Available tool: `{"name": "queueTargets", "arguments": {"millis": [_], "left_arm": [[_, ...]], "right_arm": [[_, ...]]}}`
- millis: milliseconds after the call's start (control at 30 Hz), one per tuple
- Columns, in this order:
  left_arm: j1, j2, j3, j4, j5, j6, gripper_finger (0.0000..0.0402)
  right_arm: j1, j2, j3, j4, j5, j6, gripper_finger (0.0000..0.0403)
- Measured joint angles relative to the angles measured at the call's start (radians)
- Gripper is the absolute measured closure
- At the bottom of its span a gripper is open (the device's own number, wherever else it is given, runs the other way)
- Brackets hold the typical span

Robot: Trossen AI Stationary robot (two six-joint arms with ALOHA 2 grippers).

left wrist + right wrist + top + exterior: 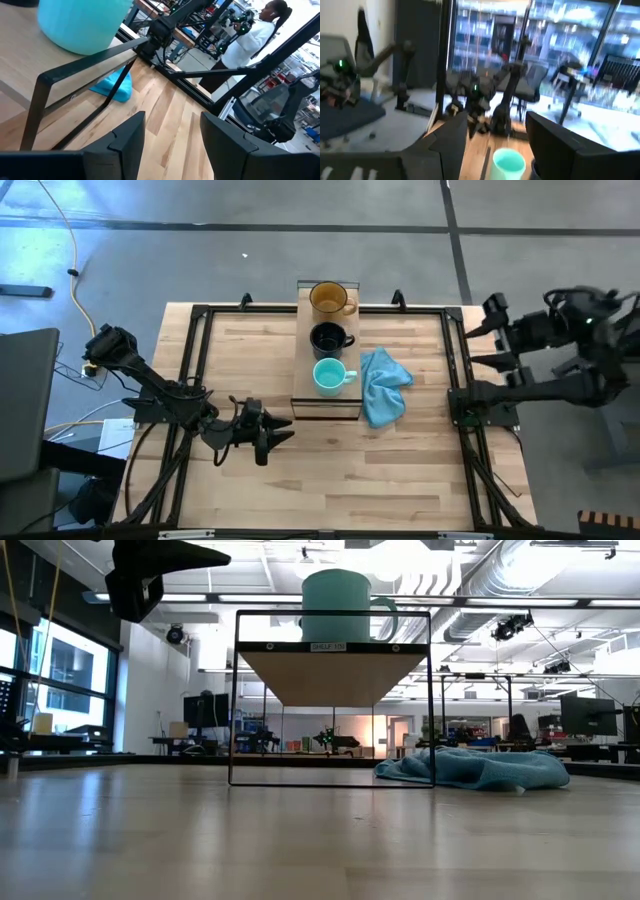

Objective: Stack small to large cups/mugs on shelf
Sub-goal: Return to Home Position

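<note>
Three mugs stand in a row on the light-wood shelf (pixel 305 400): the amber glass mug (pixel 330 300) at the far end, the black mug (pixel 328 338) in the middle and the teal mug (pixel 329 377) nearest. In the low view only the teal mug (pixel 345 602) shows on the shelf (pixel 333 668). My left gripper (pixel 275 438) hovers open above the table, left of the shelf's near end; its wrist view shows the teal mug (pixel 82 22) and the shelf frame (pixel 85 65). My right gripper (pixel 485 332) is moving, open, beyond the table's right edge, facing the teal mug (pixel 509 164).
A crumpled blue cloth (pixel 383 385) lies on the table against the shelf's right side, also in the low view (pixel 480 768). A dark metal frame (pixel 200 360) runs round the table edge. A person (pixel 250 35) stands in the room beyond. Bare wood lies in front of the shelf.
</note>
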Motion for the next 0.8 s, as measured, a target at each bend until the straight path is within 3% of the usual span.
{"name": "queueTargets", "arguments": {"millis": [233, 400, 667, 800], "left_arm": [[0.000, 0.000, 0.000, 0.014, 0.000, -0.002, 0.0222], [0.000, -0.009, 0.000, 0.116, -0.050, 0.129, 0.0222], [0.000, -0.204, 0.000, 0.103, -0.147, 0.441, 0.0222], [0.000, -0.342, 0.000, -0.009, -0.187, 0.552, 0.0222]], "right_arm": [[0.000, -0.265, -0.436, 0.402, -0.007, 0.176, 0.0208], [0.000, -0.404, -0.668, 0.664, -0.006, 0.302, 0.0208], [0.000, -0.474, -0.854, 0.835, 0.028, 0.377, 0.0208], [0.000, -0.473, -0.878, 0.872, 0.046, 0.384, 0.0208]]}}
